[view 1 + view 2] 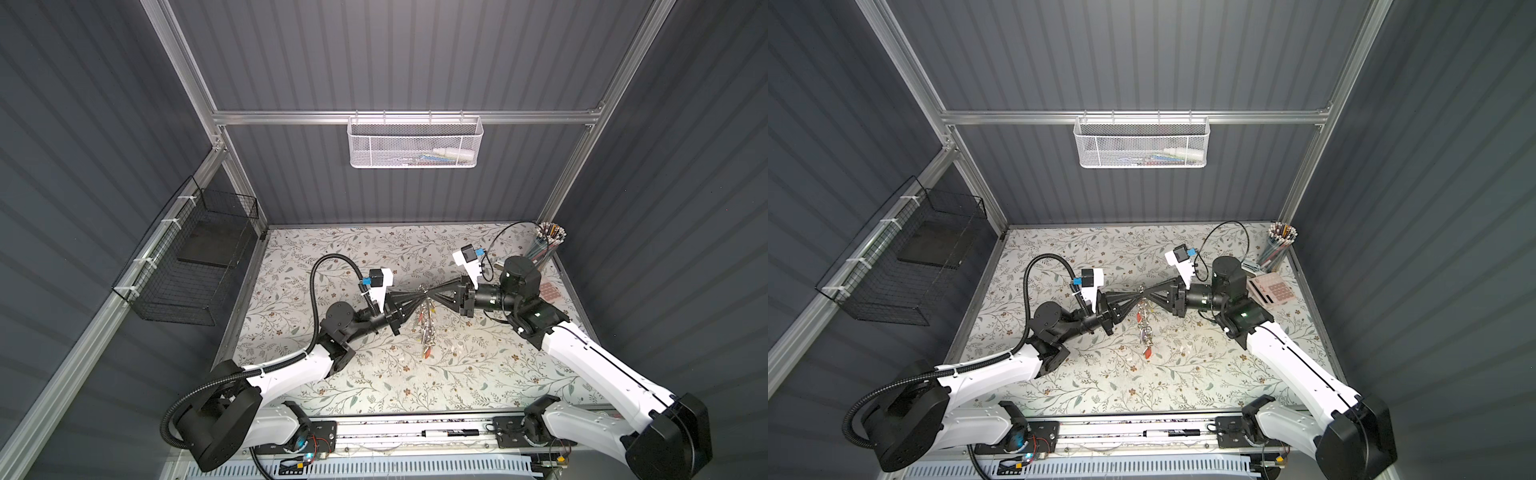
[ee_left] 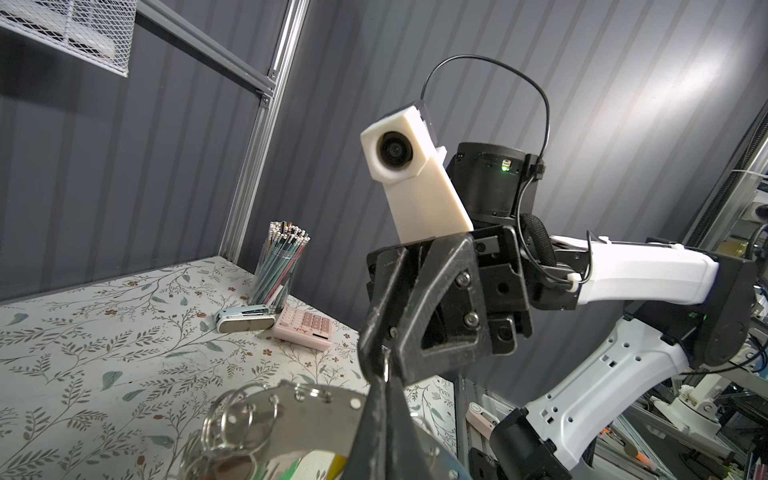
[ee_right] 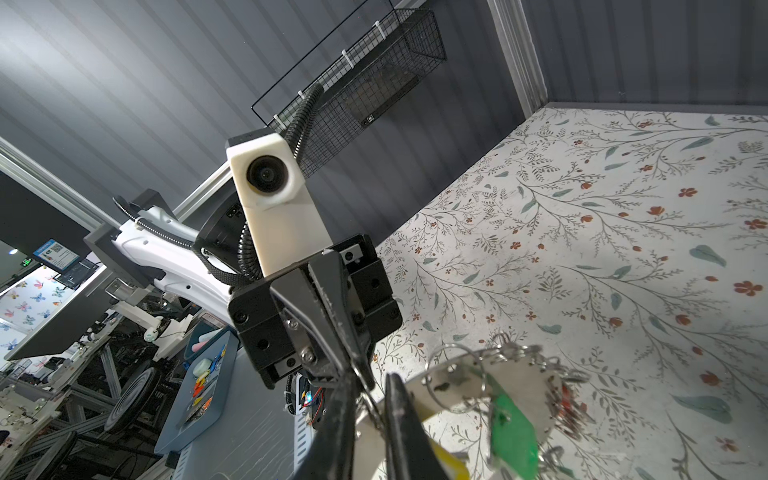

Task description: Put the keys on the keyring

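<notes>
Our left gripper, pressed together, grips the large flat grey metal keyring hoop at its edge. Tip to tip with it, our right gripper pinches a small silver split ring. Beneath both grippers dangle the tagged silver keys.

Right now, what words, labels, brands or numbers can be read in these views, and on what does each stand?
Nothing can be read outright.
Marker pen on the front rail: barrel print, blurred.
Pink calculator: key marks, too small.
Blue notice beyond the cell: code square and print, too small.
Green lit sign beside it: blurred.
Green key tag: no writing shows.
</notes>
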